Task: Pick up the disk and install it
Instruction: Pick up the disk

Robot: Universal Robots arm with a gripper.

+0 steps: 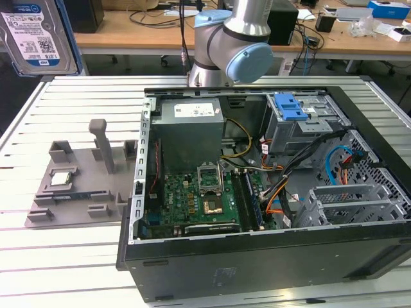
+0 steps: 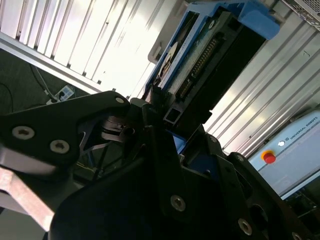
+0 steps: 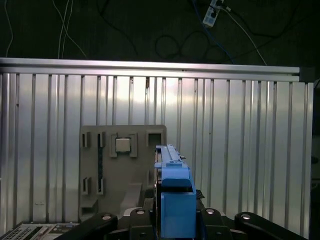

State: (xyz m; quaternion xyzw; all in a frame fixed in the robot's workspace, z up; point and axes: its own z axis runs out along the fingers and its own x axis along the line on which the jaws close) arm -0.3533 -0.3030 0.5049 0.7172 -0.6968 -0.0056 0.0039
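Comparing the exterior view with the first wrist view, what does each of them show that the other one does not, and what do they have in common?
The exterior view adds the open computer case, its motherboard, the blue latch and the arm. The first wrist view adds the gripper and the dark floor beyond the table edge. Both show the disk, seen edge-on in the gripper from the wrist, plus the grey fixture, the processor chip on it, and the slatted table.
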